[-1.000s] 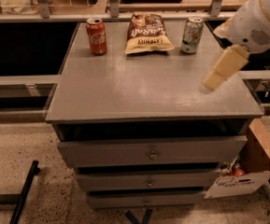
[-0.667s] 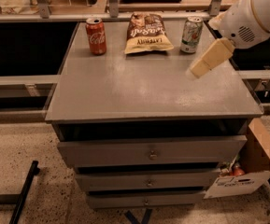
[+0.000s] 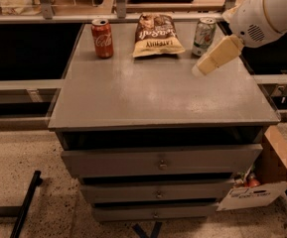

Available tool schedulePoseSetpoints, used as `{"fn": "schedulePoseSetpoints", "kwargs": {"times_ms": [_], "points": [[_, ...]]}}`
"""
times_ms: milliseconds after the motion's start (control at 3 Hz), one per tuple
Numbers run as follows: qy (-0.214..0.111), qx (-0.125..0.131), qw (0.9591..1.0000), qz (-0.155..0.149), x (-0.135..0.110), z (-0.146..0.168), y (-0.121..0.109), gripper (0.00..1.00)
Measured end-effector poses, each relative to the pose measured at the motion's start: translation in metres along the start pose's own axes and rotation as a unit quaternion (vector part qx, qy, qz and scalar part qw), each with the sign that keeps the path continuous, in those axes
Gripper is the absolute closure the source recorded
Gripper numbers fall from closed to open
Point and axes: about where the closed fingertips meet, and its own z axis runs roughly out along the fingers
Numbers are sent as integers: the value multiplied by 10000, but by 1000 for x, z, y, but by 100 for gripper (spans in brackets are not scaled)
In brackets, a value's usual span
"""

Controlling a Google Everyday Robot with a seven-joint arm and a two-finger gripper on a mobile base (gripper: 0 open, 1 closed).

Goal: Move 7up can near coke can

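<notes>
The 7up can [image 3: 203, 35], silver-white with green markings, stands upright at the back right of the grey cabinet top [image 3: 148, 93]. The coke can [image 3: 102, 37], red with white script, stands upright at the back left. A chip bag lies between them. My gripper [image 3: 200, 69] comes in from the upper right on a white arm. It hovers over the right side of the top, just in front of and slightly higher than the 7up can, not touching it.
A brown chip bag [image 3: 158, 35] lies flat between the two cans. The cabinet has three drawers [image 3: 159, 162] below. A cardboard box [image 3: 262, 180] sits on the floor at the right. A rail and shelf run behind the cabinet.
My gripper has moved left and toward the back, from the right edge of the top to just in front of the 7up can. The cans and bag have not moved.
</notes>
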Motion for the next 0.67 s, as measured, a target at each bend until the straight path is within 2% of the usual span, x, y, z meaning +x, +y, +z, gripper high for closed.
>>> {"fn": "schedulePoseSetpoints", "kwargs": {"times_ms": [333,667], "points": [[-172,433,9985,288,11,6,-32,0],[-430,931,9925,669,27,19,-78,0]]}}
